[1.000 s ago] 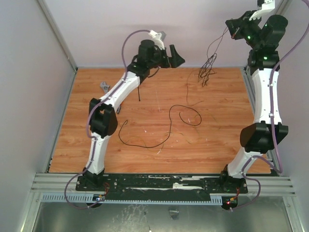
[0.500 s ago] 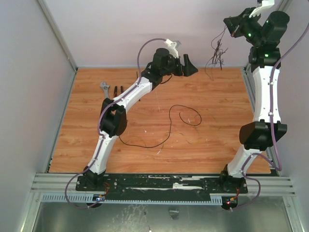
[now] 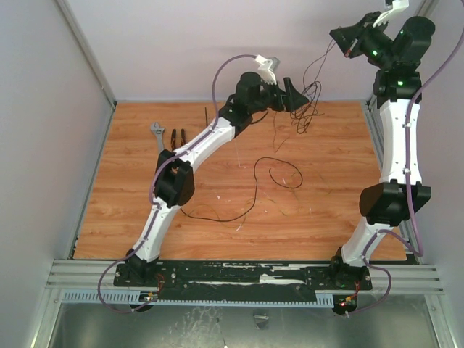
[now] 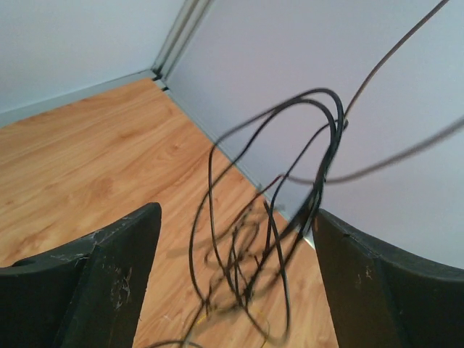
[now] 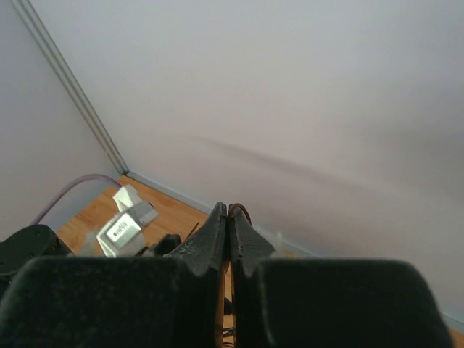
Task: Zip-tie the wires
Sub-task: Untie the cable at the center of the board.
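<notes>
Left arm shifts from about 12 o'clock across to about 1 o'clock in the top view, elbow unfolding, which uncovers the pliers (image 3: 177,136) by the wrench (image 3: 156,132) at 10 o'clock. The left gripper (image 3: 293,96) now sits at the far edge, right up against the hanging wires (image 3: 308,101). That bundle bobs up and drops back over the same second, so it's probably swinging. The right arm barely shifts: near vertical, wrist high above the far-right corner at 1–2 o'clock. The right gripper (image 3: 346,40) has its jaws pressed together on the top strands, a thin one just showing at the tips (image 5: 228,210) in its wrist view. The left wrist view shows the left gripper (image 4: 233,217) spread wide, with the wires (image 4: 319,181) dangling between the fingers, hard by the right-hand one. Touching or not, can't tell. Nothing is held on the left. Read: this is lining up to gather the tangle, with no tie on it yet. A thin black strip at 11 o'clock by the far edge looks like the zip tie (image 3: 206,114), flat on the table (image 3: 130,217), well apart from both grippers. A loose black cable (image 3: 255,185) lies mid-table, untouched. Risk: closing on a swaying bundle catches only some strands.
</notes>
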### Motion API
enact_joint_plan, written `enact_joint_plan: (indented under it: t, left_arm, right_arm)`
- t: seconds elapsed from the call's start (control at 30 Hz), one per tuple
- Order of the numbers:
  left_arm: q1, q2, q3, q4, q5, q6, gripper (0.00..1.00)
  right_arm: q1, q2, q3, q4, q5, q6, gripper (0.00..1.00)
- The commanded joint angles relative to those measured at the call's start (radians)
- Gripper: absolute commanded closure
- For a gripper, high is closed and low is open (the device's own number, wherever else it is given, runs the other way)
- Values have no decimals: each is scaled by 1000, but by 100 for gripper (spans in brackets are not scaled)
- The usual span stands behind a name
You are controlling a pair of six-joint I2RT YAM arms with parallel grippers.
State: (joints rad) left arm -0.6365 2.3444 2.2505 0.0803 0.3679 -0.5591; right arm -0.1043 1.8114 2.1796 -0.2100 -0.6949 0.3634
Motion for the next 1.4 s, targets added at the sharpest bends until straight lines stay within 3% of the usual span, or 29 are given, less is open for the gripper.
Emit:
enact_joint_plan:
  t: [0.0,0.17,0.33,0.43,0.6,0.8,1.07,1.37]
  left_arm:
    - [-45,58,56,35,5,-6,18]
    - [-52,80,36,3,-32,13,45]
    - [-38,92,35,-37,-210,60,54]
    - [2,126,64,-43,-320,48,54]
    - [95,186,104,-28,-322,-57,63]
    - [124,158,34,-27,-271,-29,58]
    - [153,94,-132,-24,-208,-31,49]
    - [156,11,-194,94,-47,-30,41]
  right_arm:
    - [15,-32,3,51,-29,52,100]
    - [16,-68,-6,60,-25,60,100]
    - [16,-122,-6,58,-38,82,100]
    - [15,-167,-22,49,-46,97,100]
    - [14,-271,-122,90,-26,111,100]
    - [13,-231,-137,81,11,102,100]
    - [12,-30,-42,30,-6,102,100]
    - [17,-75,-102,25,30,58,100]
